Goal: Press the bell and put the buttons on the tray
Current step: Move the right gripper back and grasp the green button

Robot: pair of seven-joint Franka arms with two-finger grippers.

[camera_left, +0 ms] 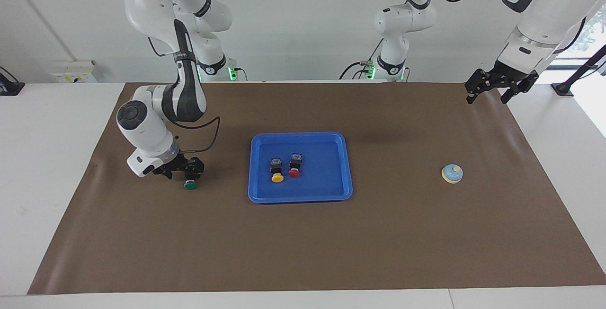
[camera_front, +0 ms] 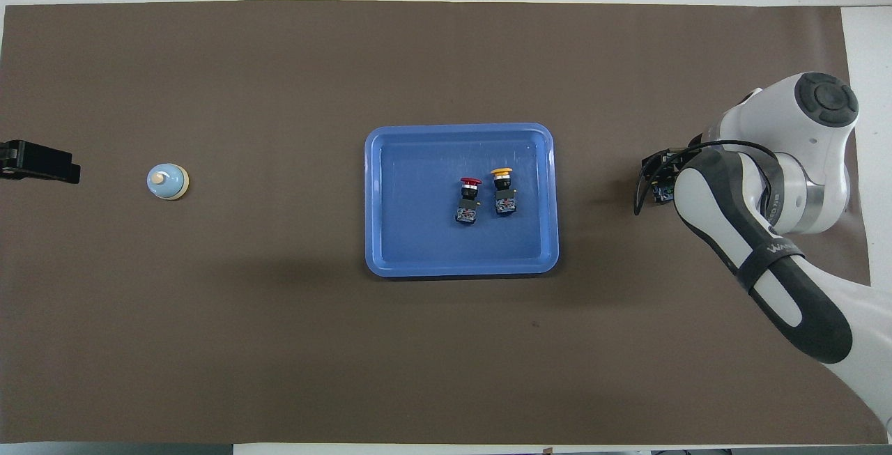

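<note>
The blue tray (camera_left: 331, 190) (camera_front: 390, 246) lies mid-table, holding the yellow button (camera_left: 277, 176) (camera_front: 502, 190) and the red button (camera_left: 294, 172) (camera_front: 468, 197) on their sides. The green button (camera_left: 190, 185) lies on the mat beside the tray, toward the right arm's end. My right gripper (camera_left: 182, 171) is open and low at its black body; whether it touches I cannot tell. In the overhead view the right arm hides this button. The bell (camera_left: 452, 173) (camera_front: 167, 182) stands toward the left arm's end. My left gripper (camera_left: 490, 92) (camera_front: 42, 162) waits open, raised over the mat's edge.
A brown mat (camera_left: 303, 252) (camera_front: 279, 343) covers most of the white table. The left arm's white base stands at the table's edge. The right arm's cable (camera_left: 208, 143) loops above the mat near the tray.
</note>
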